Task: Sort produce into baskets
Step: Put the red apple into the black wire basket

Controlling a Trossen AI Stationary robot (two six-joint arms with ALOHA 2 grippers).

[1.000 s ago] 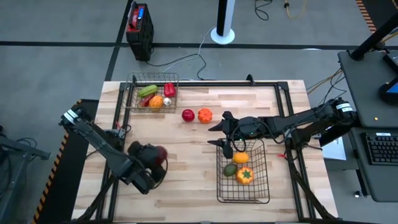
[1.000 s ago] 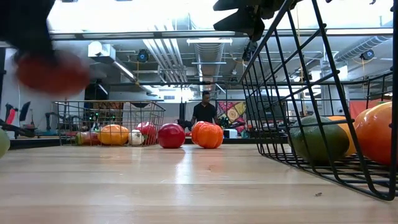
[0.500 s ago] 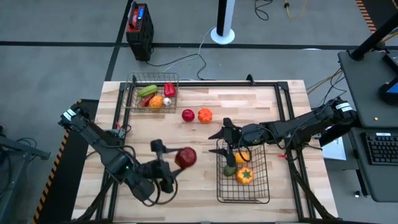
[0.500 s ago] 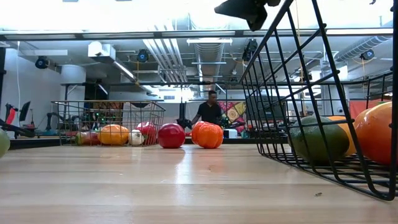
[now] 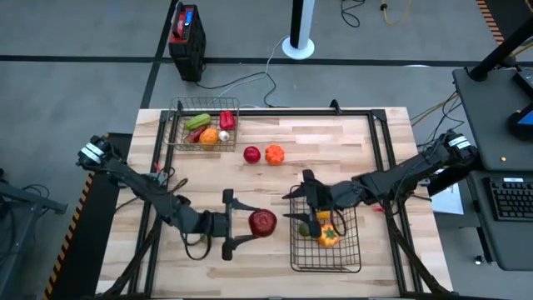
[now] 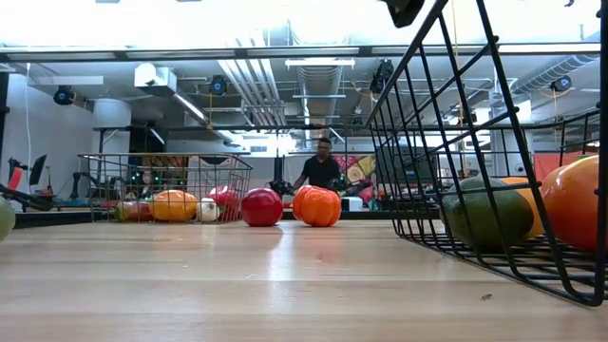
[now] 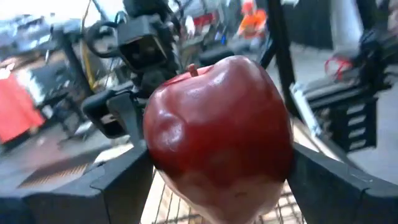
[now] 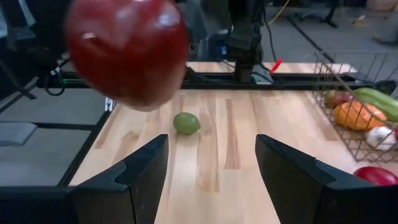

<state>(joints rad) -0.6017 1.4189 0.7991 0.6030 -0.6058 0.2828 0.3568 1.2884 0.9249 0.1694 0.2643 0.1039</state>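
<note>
A dark left end effector [image 5: 243, 223] pinches a glossy red apple [image 5: 263, 222] between its two fingers above the middle of the wooden worktop [image 5: 250, 187], just beside the near basket; the left wrist view shows the apple [image 7: 217, 134] filling the gap between the fingers [image 7: 118, 180], stem up. The right end effector [image 5: 301, 196] hangs over the upper left corner of the larger black wire basket [image 5: 326, 237] with its fingers spread and nothing between them. In the right wrist view the apple [image 8: 127, 50] looms ahead of those fingers [image 8: 134, 171], with a small green fruit [image 8: 186, 123] lying alone on the worktop beyond.

Inside the larger basket sit an orange pepper-like piece [image 5: 329, 237], a yellow-orange fruit [image 5: 321, 217] and a green piece largely hidden beneath the right arm. At the far left corner of the worktop, the smaller basket [image 5: 202, 125] holds a green vegetable [image 5: 197, 122], a red pepper [image 5: 226, 121], an orange piece [image 5: 208, 136] and a white garlic [image 5: 222, 136]. Two pieces lie loose between the baskets: a red fruit [image 5: 251, 154] and an orange, ribbed one [image 5: 274, 154], just beside each other. The low view shows a person [image 6: 321, 171] standing in the room beyond the worktop.
</note>
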